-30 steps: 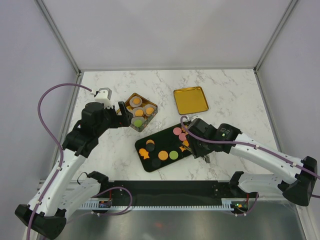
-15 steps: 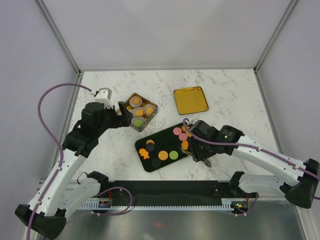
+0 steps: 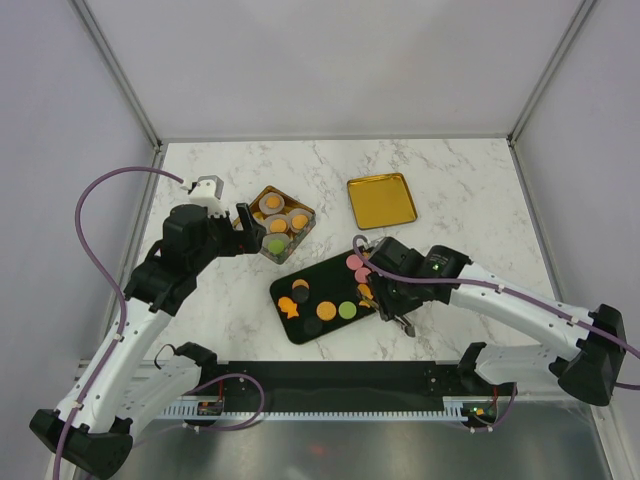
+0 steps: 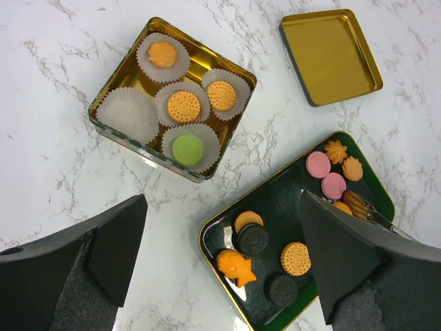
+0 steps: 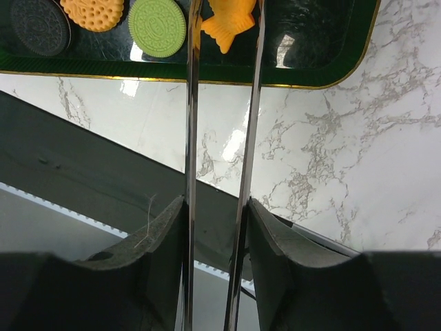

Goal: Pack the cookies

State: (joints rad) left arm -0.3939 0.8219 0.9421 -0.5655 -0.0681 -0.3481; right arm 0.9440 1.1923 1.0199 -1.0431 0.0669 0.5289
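Observation:
Several cookies lie on a black oblong tray (image 3: 300, 318): pink (image 4: 318, 164), dark (image 4: 253, 239), round orange (image 4: 295, 258) and an orange fish-shaped one (image 4: 234, 267). A gold tin (image 3: 308, 228) holds paper cups with orange cookies (image 4: 185, 106) and a green one (image 4: 187, 148); one cup (image 4: 127, 114) is empty. My left gripper (image 4: 220, 200) is open and empty, above the marble between tin and tray. My right gripper (image 5: 217, 203) is shut on metal tongs (image 5: 191, 103). The tong blades stand either side of an orange shaped cookie (image 5: 231, 24) at the tray's right end, next to a green cookie (image 5: 157, 26).
The tin's gold lid (image 3: 381, 200) lies open side up behind the tray. The black rail runs along the table's near edge (image 5: 83, 158). Grey walls enclose the white marble table (image 3: 470, 200).
My right arm has shifted slightly left with the tongs, over the tray's right end. The left arm has not moved.

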